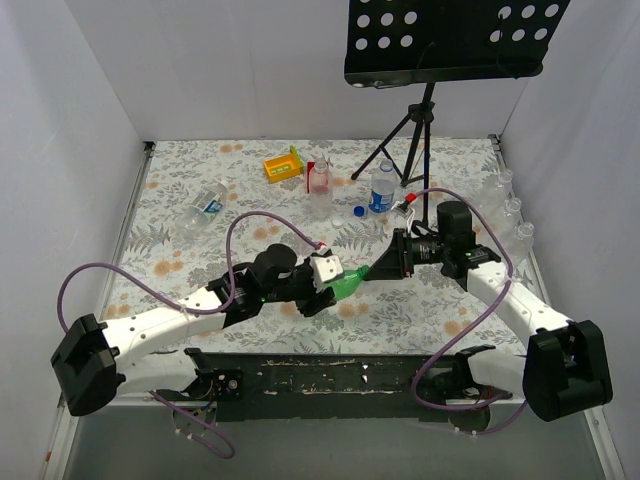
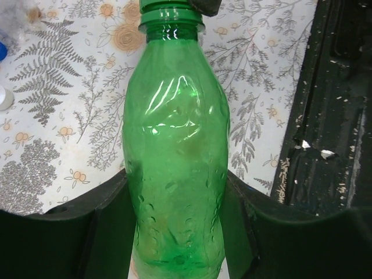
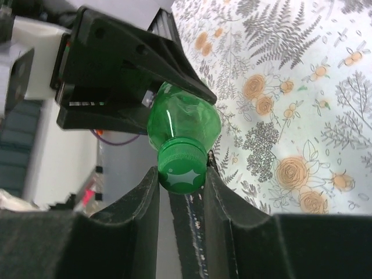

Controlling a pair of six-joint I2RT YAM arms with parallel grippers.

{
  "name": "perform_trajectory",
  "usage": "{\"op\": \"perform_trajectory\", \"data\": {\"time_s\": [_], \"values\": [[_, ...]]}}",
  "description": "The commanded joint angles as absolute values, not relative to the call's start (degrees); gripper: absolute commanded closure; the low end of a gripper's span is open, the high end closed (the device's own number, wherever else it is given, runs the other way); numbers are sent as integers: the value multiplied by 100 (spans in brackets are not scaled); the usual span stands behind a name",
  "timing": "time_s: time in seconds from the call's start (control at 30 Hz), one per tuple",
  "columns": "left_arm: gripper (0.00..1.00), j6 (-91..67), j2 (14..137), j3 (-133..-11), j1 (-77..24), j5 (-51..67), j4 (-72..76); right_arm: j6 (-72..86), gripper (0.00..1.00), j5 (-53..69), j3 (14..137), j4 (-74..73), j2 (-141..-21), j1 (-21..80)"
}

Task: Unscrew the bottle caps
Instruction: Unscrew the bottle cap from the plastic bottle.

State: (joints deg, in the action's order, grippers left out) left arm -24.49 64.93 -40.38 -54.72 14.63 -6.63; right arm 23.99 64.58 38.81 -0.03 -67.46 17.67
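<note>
Green cap [image 3: 182, 165] was seated on the green bottle [image 2: 174, 174], which was held roughly level over the surface [image 1: 200, 190] between the arms.

Risks judged:
- The thin bottle body could be spun or crushed under torque.
- The cap could be slipped off by a shallow grip.

Left gripper [image 1: 325, 282]: jaws were clamped on the bottle body.
Right gripper [image 3: 182, 181]: jaws were closed narrow on the cap, touching on both sides.

Counting now: 1 green bottle [image 1: 347, 284] wearing 1 green cap [image 3: 182, 168], 1 pinkish bottle [image 1: 319, 180], 1 blue-labelled bottle [image 1: 382, 188], 1 clear bottle [image 1: 205, 210] lying down, what look like 3 more clear bottles [image 1: 512, 212] along the right wall, 1 yellow box [image 1: 283, 166], 1 black stand [image 1: 420, 120].
</note>
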Motion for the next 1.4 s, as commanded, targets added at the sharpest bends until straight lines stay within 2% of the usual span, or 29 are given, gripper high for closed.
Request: {"op": "perform_trajectory", "data": {"time_s": [0.0,0.13,0.27,0.37,0.73,1.03,1.1,1.17,1.23,1.3,1.37], "values": [[98,-2610,6144,-3999,-5423,2204,-527,1262,97,7530,3920,186,-6504,1811],[97,-3005,6205,-4174,-5099,3424,-825,-1328,99,7972,4375,-1382,-6521,1819],[97,-3488,6354,-4254,-4633,4954,-835,-5281,99,7184,5420,-4476,-6837,2204],[97,-3621,6390,-4245,-4360,5580,-870,-7002,99,6646,5835,-5518,-7171,2382],[97,-3700,6828,-4219,-4157,6477,-949,-6855,99,5775,5845,-4825,-6759,2408],[97,-3481,7084,-4386,-4157,6100,-1186,-7154,96,5783,5924,-5361,-6697,2417],[98,-3454,7084,-4403,-4157,5969,-1256,-6963,86,5801,5915,-5335,-6706,2426],[98,-3445,7014,-4368,-4157,5802,-1257,-6734,66,5783,5932,-5274,-6715,2417],[98,-3428,6909,-4333,-4166,5617,-1257,-6417,51,5713,5924,-5134,-6689,2417],[98,-3419,6794,-4298,-4175,5476,-1257,-6119,38,5661,5915,-5019,-6671,2408],[98,-3419,6724,-4272,-4184,5379,-1257,-5837,31,5651,5906,-4861,-6636,2382]]}}
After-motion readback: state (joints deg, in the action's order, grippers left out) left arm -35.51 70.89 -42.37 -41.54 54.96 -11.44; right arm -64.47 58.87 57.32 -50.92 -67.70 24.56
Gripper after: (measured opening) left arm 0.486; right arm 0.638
